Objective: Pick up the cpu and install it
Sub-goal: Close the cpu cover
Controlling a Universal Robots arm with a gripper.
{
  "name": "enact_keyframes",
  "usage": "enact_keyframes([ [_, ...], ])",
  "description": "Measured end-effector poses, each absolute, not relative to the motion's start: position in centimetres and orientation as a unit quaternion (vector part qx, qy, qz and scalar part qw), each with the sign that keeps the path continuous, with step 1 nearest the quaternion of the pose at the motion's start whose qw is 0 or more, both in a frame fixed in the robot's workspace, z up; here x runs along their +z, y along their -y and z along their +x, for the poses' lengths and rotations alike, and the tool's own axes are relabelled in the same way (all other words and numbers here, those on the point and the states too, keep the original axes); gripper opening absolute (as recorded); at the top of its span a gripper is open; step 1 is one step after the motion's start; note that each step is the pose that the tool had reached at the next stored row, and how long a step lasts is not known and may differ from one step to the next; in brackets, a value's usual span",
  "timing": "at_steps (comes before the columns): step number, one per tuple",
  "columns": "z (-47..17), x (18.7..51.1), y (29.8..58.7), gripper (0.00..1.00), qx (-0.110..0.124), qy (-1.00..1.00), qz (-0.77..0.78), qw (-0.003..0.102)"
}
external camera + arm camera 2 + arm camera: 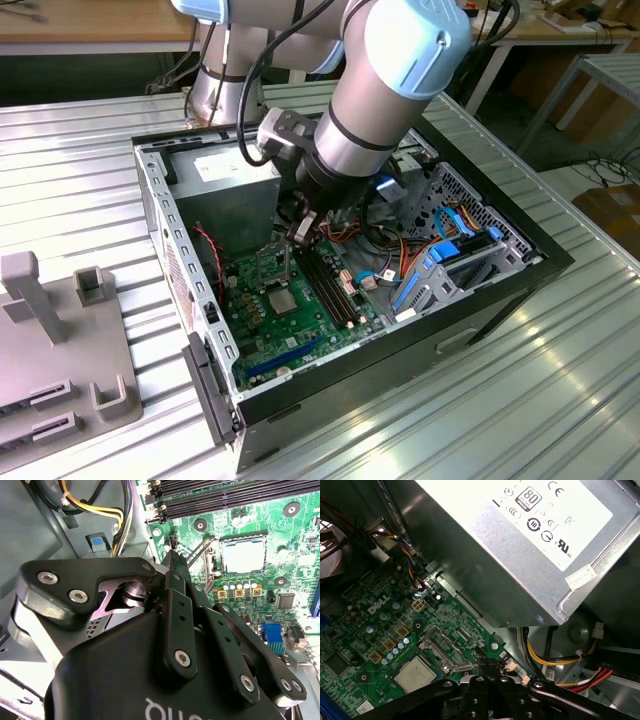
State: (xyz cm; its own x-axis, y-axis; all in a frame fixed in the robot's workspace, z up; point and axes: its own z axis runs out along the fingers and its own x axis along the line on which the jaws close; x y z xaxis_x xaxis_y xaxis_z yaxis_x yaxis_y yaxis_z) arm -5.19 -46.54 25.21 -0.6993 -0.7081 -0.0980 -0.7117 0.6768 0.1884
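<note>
Your cpu [416,674] sits flat in the socket [244,555] on the motherboard [300,320], silver top up. It shows in both wrist views and, smaller, in the exterior view [282,301]. The load plate [442,650] stands tilted open beside it, hinged at the socket's edge, so the chip is placed but not clamped.

Gripper [171,559] state: the two fingers meet at the tip, closed or very nearly so, with nothing between them. In the first wrist view the tip [485,664] hangs just beside the raised load plate, on the side toward the power supply [520,545]. You cannot tell from these angles whether the tip touches the plate or stands a little above the board; treat contact as possible.

Risks as you stand:
- The tip is close to the open plate and its lever. A sideways nudge could swing the plate down unevenly onto the chip, or bend the hinge.
- If the chip is not fully seated on its keys, any press on the plate would load the socket pins crookedly. The frames do not show the corner alignment well enough to confirm it.
- The yellow and black wire bundle [95,505] and the memory slots [225,495] lie near the wrist; a wide swing could snag the wires.
- The arm [390,90] fills much of the case [520,250] opening, so clearance to the power supply is tight.
</note>
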Motion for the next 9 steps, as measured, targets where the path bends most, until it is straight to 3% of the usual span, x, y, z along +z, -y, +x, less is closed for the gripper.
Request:
enact_keyframes([
  [9, -5.19, 25.35, 46.76, 0.11, 0.107, -0.915, -0.390, 0.008],
])
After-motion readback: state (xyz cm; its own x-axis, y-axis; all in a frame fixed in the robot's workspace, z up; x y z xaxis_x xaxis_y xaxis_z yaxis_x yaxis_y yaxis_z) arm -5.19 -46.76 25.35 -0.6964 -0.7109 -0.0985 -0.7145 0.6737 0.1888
